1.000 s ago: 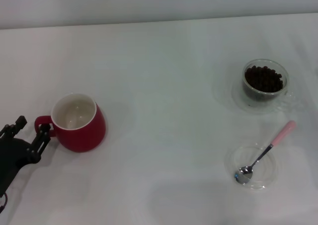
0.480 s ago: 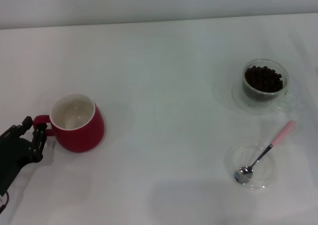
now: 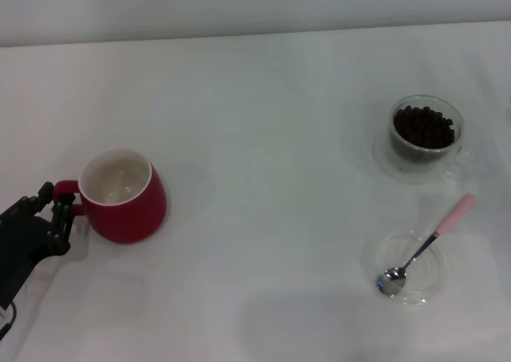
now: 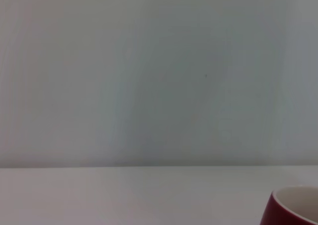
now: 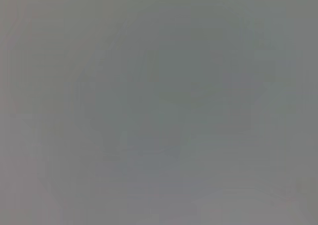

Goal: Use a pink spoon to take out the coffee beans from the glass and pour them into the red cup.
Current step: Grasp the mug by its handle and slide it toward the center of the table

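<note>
A pink spoon (image 3: 425, 246) lies with its shiny metal bowl inside a shallow clear dish (image 3: 403, 268), its pale pink handle angled up over the dish rim toward the glass (image 3: 424, 130). The glass stands beyond the dish, well apart from it, on a clear saucer (image 3: 385, 159), and is heaped with dark coffee beans (image 3: 424, 125). None have been moved.

Far across the white table (image 3: 263, 122) from the dish, on the robot's left, sits the red cup (image 3: 121, 194), upright, white inside and empty, its loop handle turned away from the dish. The left gripper (image 3: 49, 215) is at that handle, its dark fingers parted around the loop or just touching it; whether they grip it cannot be told. The left wrist view shows only a slice of the cup's rim. The right gripper is out of sight in every view.

The step in hand appears to be taking the cup by its handle, probably to bring it closer to the glass. To do it well, the fingers should close squarely across the loop, and the cup should be kept level and slid or lifted gently.
</note>
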`<state>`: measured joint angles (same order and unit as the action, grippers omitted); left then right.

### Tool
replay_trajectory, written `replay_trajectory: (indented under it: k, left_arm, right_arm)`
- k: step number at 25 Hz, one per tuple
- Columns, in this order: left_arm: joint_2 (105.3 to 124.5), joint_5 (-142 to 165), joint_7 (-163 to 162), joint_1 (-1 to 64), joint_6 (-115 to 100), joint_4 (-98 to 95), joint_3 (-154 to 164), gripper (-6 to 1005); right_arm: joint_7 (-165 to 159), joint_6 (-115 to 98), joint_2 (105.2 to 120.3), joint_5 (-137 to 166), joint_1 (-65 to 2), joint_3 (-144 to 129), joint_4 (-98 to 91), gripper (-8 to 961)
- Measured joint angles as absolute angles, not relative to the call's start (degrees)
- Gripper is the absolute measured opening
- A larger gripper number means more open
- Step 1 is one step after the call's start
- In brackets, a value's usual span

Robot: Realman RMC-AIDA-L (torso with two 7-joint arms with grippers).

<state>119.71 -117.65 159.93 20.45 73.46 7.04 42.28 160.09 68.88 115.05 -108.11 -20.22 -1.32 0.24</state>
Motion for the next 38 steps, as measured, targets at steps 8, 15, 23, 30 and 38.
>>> replay_trajectory:
  k: [8, 15, 23, 30, 38]
  left_arm:
    - [119.71, -117.43, 160.18, 20.63, 73.47, 6.85, 42.42, 211]
    - [119.71, -115.39, 160.46, 21.30, 73.47, 6.50, 42.71, 189]
    - [119.70, -112.33, 161.95, 22.95, 72.72, 6.16, 42.72, 171]
    - [119.70, -108.02, 161.97, 25.44, 69.06, 5.47, 42.75, 161]
    - [119.83, -104.52, 161.99, 27.81, 66.97, 4.70, 42.71, 164]
  right_arm:
    - [159.98, 69.14, 115.05, -108.11, -20.22, -1.32, 0.21, 724]
    - [159.96, 69.35, 115.05, -108.11, -20.25, -1.32, 0.12, 720]
    - [159.95, 69.35, 115.05, -108.10, -20.36, -1.32, 0.08, 716]
    - [159.98, 69.35, 115.05, -108.11, -20.51, -1.32, 0.29, 713]
    - [160.16, 69.32, 115.05, -108.11, -20.75, -1.32, 0.44, 709]
